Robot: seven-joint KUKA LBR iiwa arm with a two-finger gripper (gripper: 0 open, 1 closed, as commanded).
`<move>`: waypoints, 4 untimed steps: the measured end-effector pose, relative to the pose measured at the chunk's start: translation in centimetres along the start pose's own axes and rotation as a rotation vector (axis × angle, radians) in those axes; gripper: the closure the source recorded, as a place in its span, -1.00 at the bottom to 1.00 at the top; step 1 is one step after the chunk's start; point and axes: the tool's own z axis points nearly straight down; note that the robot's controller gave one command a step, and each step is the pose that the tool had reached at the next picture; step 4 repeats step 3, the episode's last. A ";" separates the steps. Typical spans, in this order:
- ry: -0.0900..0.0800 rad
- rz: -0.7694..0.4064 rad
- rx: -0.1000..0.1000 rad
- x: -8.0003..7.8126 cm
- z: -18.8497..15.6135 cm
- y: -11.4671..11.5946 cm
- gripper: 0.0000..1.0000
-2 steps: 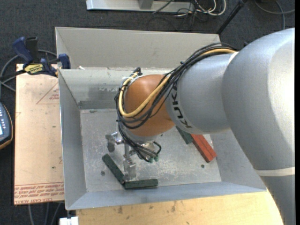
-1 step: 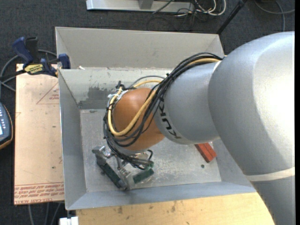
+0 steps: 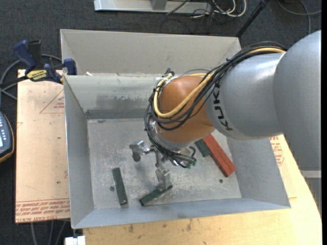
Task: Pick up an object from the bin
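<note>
1. At the left of the grey metal bin (image 3: pixel 76 152), you see a dark green flat bar (image 3: pixel 120 186) lying alone on the scuffed floor.
2. Just to its right, near the front wall, a second dark green bar (image 3: pixel 152 197), slim and straight-edged, lies slantwise.
3. Your gripper (image 3: pixel 164 180) points straight down at this bar's right end, fingers drawn close together.
4. Further right, a red-brown rectangular block (image 3: pixel 221 160) rests by the sloped wall.

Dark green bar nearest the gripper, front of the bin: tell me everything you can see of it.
The dark green bar is a slim, flat strip, matte, maybe plastic. It lies flat on the bin floor near the front wall, slanted, right end farther back. The gripper hangs over that end; contact is unclear. Nothing else touches it.
</note>
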 end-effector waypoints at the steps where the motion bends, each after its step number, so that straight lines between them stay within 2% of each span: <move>1: -0.007 0.002 -0.001 5.4 3.5 -0.5 -1.00; 2: 0.002 0.000 -0.005 5.5 3.5 -0.3 1.00; 3: -0.004 0.046 -0.002 5.7 -9.7 0.2 1.00; 4: -0.004 0.046 -0.002 5.7 -9.7 0.2 1.00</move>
